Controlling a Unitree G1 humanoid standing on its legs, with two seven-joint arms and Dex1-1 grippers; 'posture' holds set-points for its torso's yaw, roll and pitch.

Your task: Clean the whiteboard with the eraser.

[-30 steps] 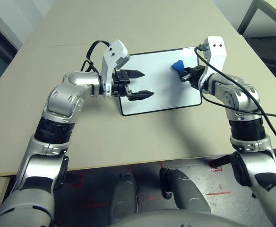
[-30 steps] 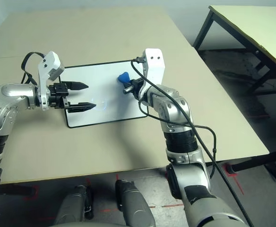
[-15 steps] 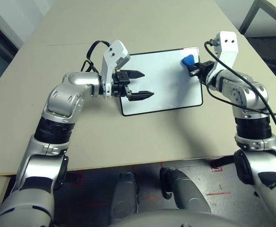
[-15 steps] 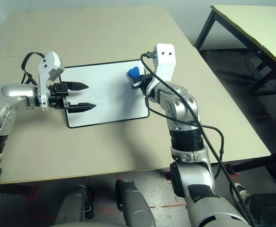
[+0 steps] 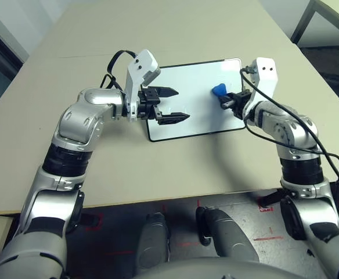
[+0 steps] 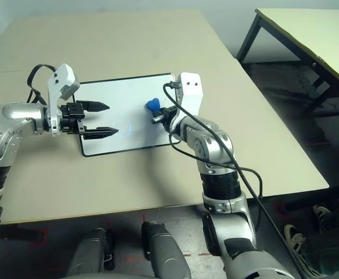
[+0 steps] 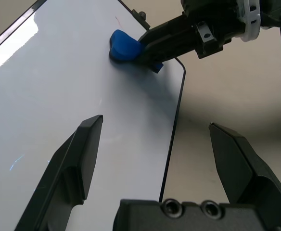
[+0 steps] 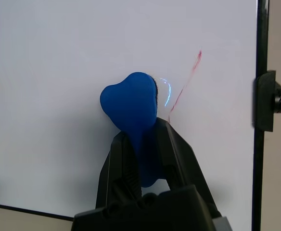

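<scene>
Right tool (image 8: 145,144) pinches the eraser (image 8: 133,106), a bright blue rounded block whose lobed end sticks out past the fingertips and presses flat on the board (image 5: 198,99). Just beside it runs a thin red line (image 8: 184,84) with a faint bluish arc. Left tool (image 5: 172,104), fingers spread, hovers over the board's opposite end, well apart from the eraser. White, black-framed, the board lies on the tan worktop (image 5: 129,168).

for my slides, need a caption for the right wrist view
Right claw grips the blue eraser against the whiteboard, beside a red streak.
</scene>
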